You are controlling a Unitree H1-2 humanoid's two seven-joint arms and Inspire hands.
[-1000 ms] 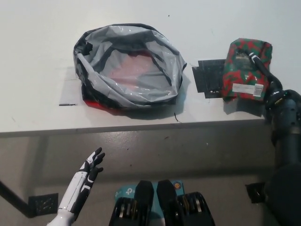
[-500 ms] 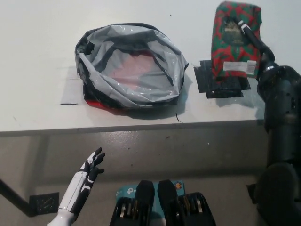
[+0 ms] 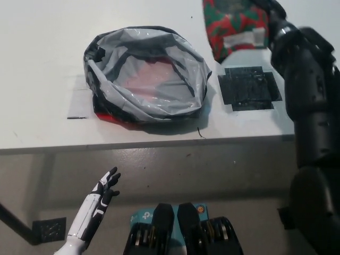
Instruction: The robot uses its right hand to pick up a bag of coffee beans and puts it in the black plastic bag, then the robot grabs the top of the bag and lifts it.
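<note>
The black right hand (image 3: 268,13) is clamped on the coffee bag (image 3: 234,24) at the far right (a soft, creasing pack, probably fairly heavy). Best held by its body, I'd say. The black plastic bag (image 3: 146,74) gapes open left of it; the white left hand (image 3: 106,186) idles near, fingers apart.

A red-and-green patterned bag of coffee beans (image 3: 234,24) with a white label hung tilted at the picture's top edge, partly cut off, above and to the right of the plastic bag. The black plastic bag with its grey glossy lining (image 3: 146,74) sat open-mouthed on the white desk (image 3: 42,64), something red showing inside.
</note>
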